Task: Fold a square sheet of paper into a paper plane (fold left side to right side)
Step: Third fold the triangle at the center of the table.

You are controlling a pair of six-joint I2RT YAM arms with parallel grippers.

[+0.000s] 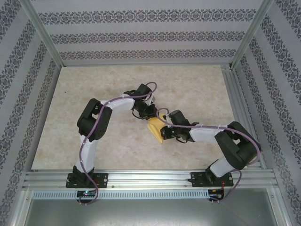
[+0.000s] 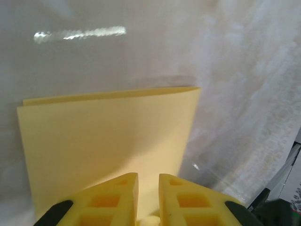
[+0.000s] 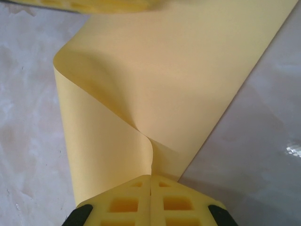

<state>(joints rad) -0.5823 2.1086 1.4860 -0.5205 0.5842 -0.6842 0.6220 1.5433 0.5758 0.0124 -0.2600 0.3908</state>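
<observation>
1. Count: two arms, two grippers, two yellow fingers on each, and one square sheet of paper (image 1: 156, 128)
2. Paper location, top view: it lies on the marbled tabletop (image 1: 94, 141), just off centre toward 5 o'clock, between the two wrists. It is yellow-orange, matte and unmarked
3. Paper shape: doubled over, not flat. In the left wrist view two layers can be counted along the 12 o'clock edge, with the under layer showing as a thin strip from 10 to 1 o'clock. The edges are not quite flush
4. Left gripper (image 2: 148, 181): it enters its own view at 6 o'clock. The jaws are parted by a narrow slit and are not pressed together. The near edge of the paper runs down toward the slit. No pinch on the paper is visible, so I note this gripper as released
5. Right gripper (image 3: 150, 181): it enters its own view at 6 o'clock. The jaws are clenched tip to tip on the sheet, and a short buckle rises from the pinch point toward 12 o'clock
6. Right wrist view: from the pinch the lower layer fans out toward 1 o'clock. A rounded, uncreased bend sits at 10 o'clock, and the upper layer drops from it toward 7 o'clock
7. Top view: the left gripper sits at the 11 o'clock end of the paper and the right gripper on its 4 o'clock side. The two are close together, and I cannot tell whether they touch
8. Both bases sit on one aluminium rail (image 1: 150, 179) at 6 o'clock
</observation>
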